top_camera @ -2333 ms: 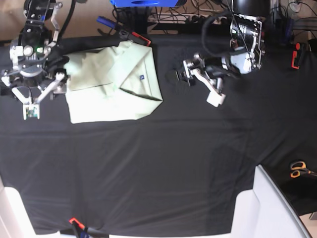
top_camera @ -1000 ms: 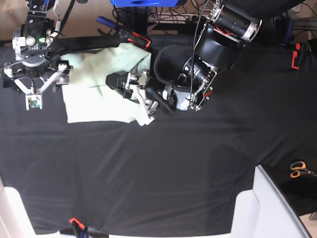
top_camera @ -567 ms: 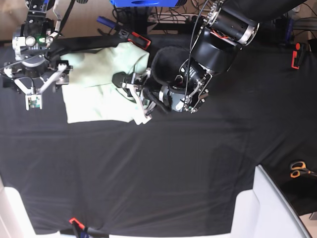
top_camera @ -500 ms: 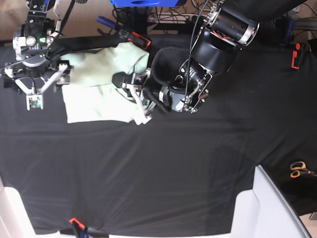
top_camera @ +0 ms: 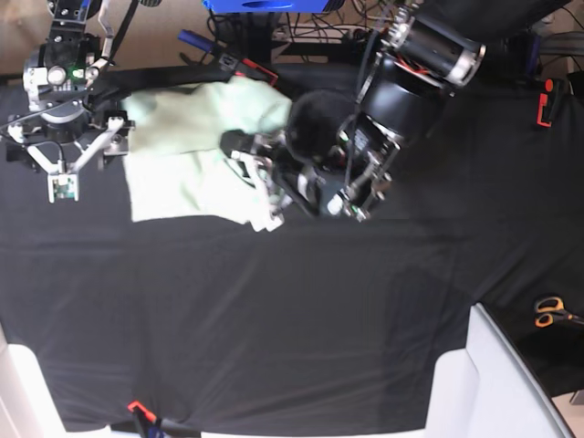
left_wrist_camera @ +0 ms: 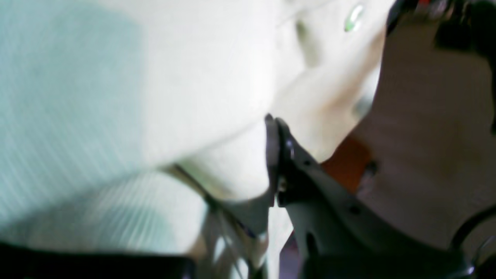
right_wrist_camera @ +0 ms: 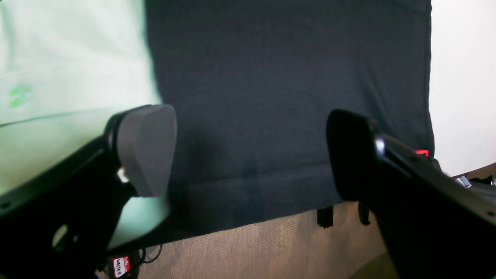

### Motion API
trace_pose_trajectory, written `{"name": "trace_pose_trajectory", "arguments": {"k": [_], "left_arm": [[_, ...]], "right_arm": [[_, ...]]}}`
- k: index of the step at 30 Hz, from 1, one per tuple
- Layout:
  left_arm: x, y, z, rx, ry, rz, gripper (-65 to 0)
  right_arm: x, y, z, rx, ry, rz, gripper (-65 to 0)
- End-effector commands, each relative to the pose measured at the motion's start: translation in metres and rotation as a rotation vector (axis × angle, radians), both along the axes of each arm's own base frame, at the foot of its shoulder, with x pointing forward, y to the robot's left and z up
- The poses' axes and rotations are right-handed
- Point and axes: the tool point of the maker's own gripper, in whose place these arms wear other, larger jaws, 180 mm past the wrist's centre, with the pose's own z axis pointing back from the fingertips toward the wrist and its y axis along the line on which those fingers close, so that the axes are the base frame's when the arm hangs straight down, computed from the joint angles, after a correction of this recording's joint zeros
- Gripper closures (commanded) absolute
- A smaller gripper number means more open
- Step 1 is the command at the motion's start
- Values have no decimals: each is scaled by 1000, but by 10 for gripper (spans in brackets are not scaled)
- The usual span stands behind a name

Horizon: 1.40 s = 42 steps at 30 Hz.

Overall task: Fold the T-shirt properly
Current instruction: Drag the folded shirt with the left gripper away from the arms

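The pale mint-green T-shirt [top_camera: 187, 151] lies partly folded on the black table covering [top_camera: 301, 310] at the back left. My left gripper [top_camera: 255, 181] is at the shirt's right edge and is shut on the cloth. In the blurred left wrist view the shirt [left_wrist_camera: 155, 97] fills the left and middle of the frame. The blue neck label is hidden. My right gripper [top_camera: 64, 146] is open and empty just left of the shirt. In the right wrist view it [right_wrist_camera: 248, 151] hangs over bare black covering, with the shirt [right_wrist_camera: 69, 58] at the left.
Orange-handled scissors [top_camera: 548, 311] lie at the right edge. Red clamps sit at the back [top_camera: 260, 71], back right [top_camera: 546, 100] and front edge [top_camera: 137, 408]. A white surface [top_camera: 502, 383] stands at the front right. Cables and a blue object [top_camera: 265, 5] are behind the table.
My left arm came across from the right and closed on the shirt's right edge. In the last half second the shirt slid slightly right and bunched at its top. The right arm stays still.
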Motion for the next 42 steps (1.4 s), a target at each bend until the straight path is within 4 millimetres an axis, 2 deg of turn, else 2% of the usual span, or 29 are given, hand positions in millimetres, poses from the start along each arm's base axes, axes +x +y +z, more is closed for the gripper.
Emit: {"name": "trace_pose_trajectory", "arguments": {"k": [1, 6, 10, 16, 19, 23, 26, 30, 38, 40, 42], "left_arm": [[23, -4, 18, -25, -56, -8, 0], [42, 30, 21, 46, -87, -21, 0], [51, 48, 24, 123, -112, -104, 0], [43, 57, 17, 304, -186, -407, 0], [46, 60, 18, 368, -224, -513, 0], [72, 67, 29, 457, -305, -590, 0], [99, 86, 36, 583, -388, -637, 0], [116, 105, 36, 714, -457, -693, 0], [139, 96, 54, 863, -685, -825, 0], [147, 88, 61, 903, -756, -854, 0], [147, 82, 61, 916, -791, -867, 0]], "right_arm": [[6, -3, 9, -17, -37, 1, -576], [6, -3, 9, -17, -37, 1, -576], [6, -3, 9, -17, -37, 1, -576], [6, -3, 9, -17, -37, 1, -576], [5, -3, 9, -17, -36, 0, -576], [5, -3, 9, -17, -36, 0, -576], [5, 1, 8, -4, -34, -6, -576], [4, 2, 7, 2, -34, -9, -576], [6, 4, 7, 5, -37, -5, -576], [6, 4, 7, 5, -37, -5, -576], [6, 4, 8, 5, -39, -5, -576]]}}
